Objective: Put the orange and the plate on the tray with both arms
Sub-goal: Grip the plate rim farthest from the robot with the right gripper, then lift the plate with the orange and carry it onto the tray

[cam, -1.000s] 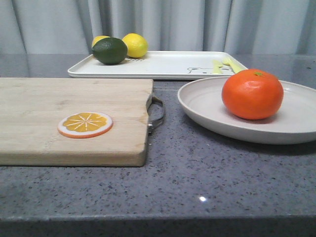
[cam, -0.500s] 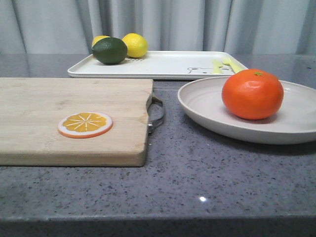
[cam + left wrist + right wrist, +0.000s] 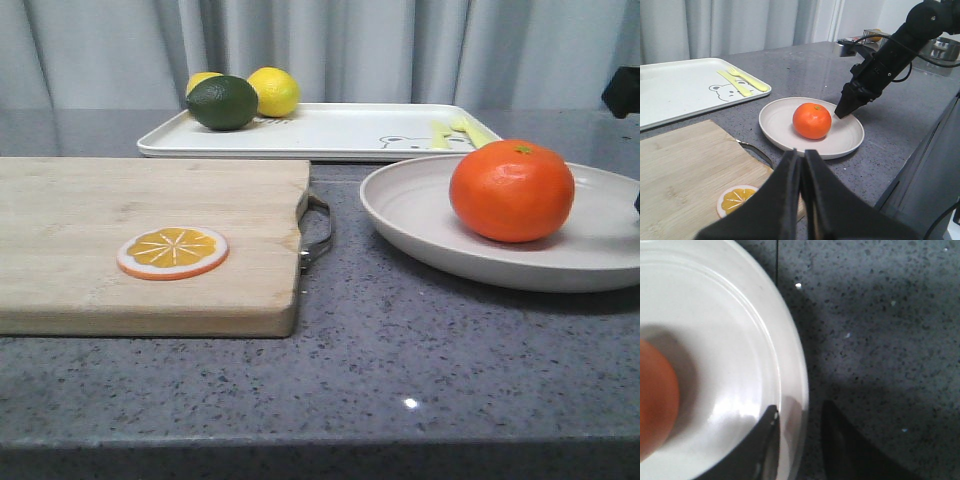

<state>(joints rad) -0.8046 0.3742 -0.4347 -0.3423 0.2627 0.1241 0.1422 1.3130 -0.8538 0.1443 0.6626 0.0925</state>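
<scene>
Front view. Orange (image 3: 511,190) sitting in plate (image 3: 420,215), left of plate's centre. Tray (image 3: 330,130) just behind plate, at the far side of the counter (image 3: 400,370), carrying a green lime (image 3: 222,103) and two lemons (image 3: 273,91) at the end farthest from plate, yellow cutlery at the near end. Cutting board (image 3: 150,240) beside plate on the left, metal handle (image 3: 318,230) pointing toward plate, orange slice disc (image 3: 172,252) lying flat on the board. Dark piece of the right arm just entering at the edge past plate.

Left wrist view. Left gripper (image 3: 801,170) well apart from plate, hanging above the cutting board (image 3: 680,170) near the slice disc (image 3: 737,198); fingers pressed together, nothing between them. Orange (image 3: 812,120) resting in plate (image 3: 775,125), tray (image 3: 685,90) beyond. Right gripper (image 3: 844,107) down at plate's far rim, close beside orange but not touching it.

Right wrist view. Right gripper (image 3: 799,432) straddling plate (image 3: 740,340) rim: one finger (image 3: 762,440) inside plate, the other over the counter (image 3: 880,340) outside, a narrow gap with the rim between them. Contact with the rim not clear. Blurred orange (image 3: 655,400) at the edge, still inside plate.
</scene>
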